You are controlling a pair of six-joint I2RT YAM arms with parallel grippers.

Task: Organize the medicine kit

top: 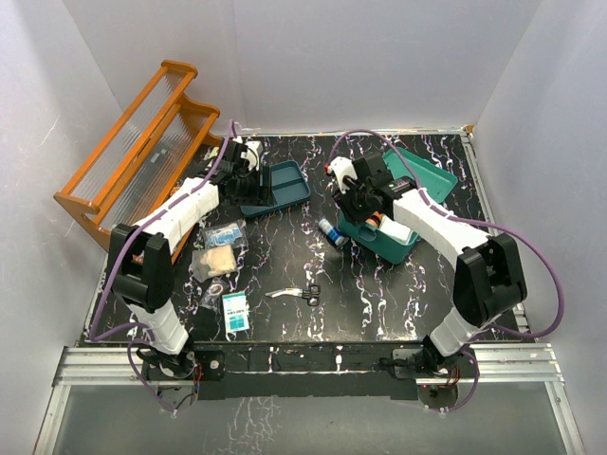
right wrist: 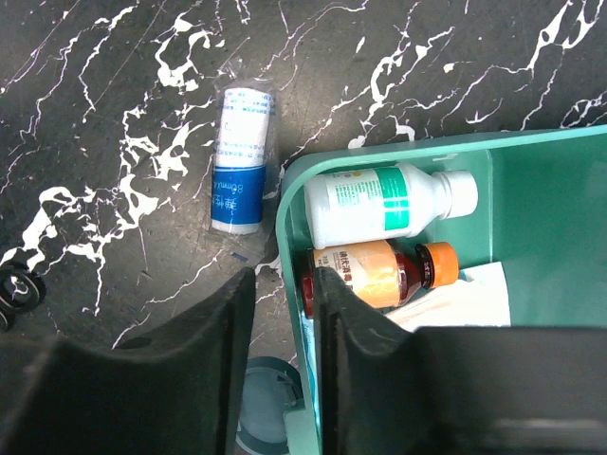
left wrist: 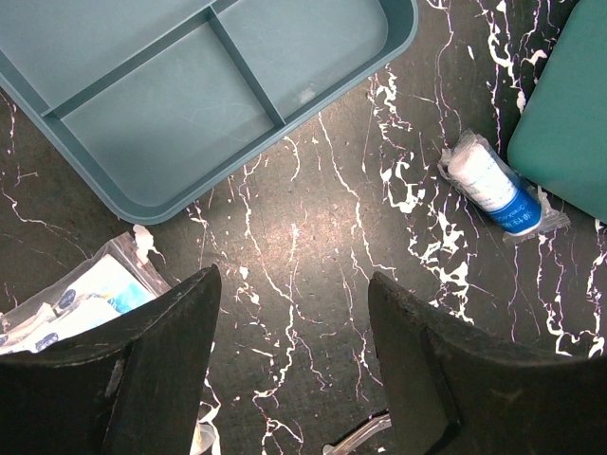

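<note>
Jaws first: my left gripper (left wrist: 292, 284) is spread wide with nothing in it, hanging over the black table (left wrist: 313, 227) just below the divided tray (left wrist: 190, 104). On my right gripper (right wrist: 285, 284) the fingers sit close together on either side of one wall of the medicine kit (right wrist: 531, 199). Whether they actually pinch that wall I cannot tell. The kit stands right of centre on the table, lid thrown back, under my right wrist.

I judge the job partly done. A white bottle (right wrist: 379, 204) and an amber bottle (right wrist: 375, 270) lie inside the kit, with something white and papery beside them. Much is left, though. A bandage roll (right wrist: 242, 161) lies on the table just outside the kit's wall. The scissors (top: 305, 293) sit near the middle front, and several packets (top: 216, 261) are scattered on the left beside my left arm. The tray compartments I can see hold nothing, and the lid is not yet shut.
</note>
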